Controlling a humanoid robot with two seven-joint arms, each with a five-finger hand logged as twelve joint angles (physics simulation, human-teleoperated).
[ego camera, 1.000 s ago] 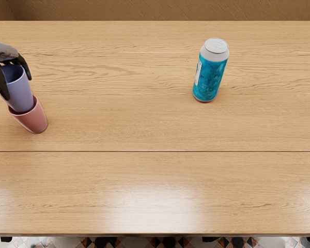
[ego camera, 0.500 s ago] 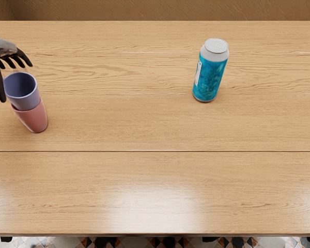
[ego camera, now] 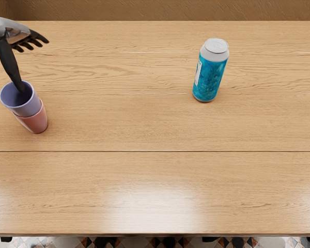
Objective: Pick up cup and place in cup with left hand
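Note:
My left hand (ego camera: 33, 64) is at the upper left, above and behind the cups, its fingers spread and holding nothing. Its thumb points down, with the tip over or just inside the mouth of the purple cup (ego camera: 28, 106); whether it touches is unclear. The purple cup sits nested in the pink cup (ego camera: 35, 123), its lower part hidden inside. The pink cup stands on the table at the left.
A blue can (ego camera: 210, 75) with a silver top stands upright on the wooden table (ego camera: 144, 129), right of centre toward the back. The table's front edge runs along the bottom of the view.
The left hand has let go of the purple cup, opened and risen toward the back. The purple cup sits lower in the pink one, its mouth shifted slightly left since half a second ago.

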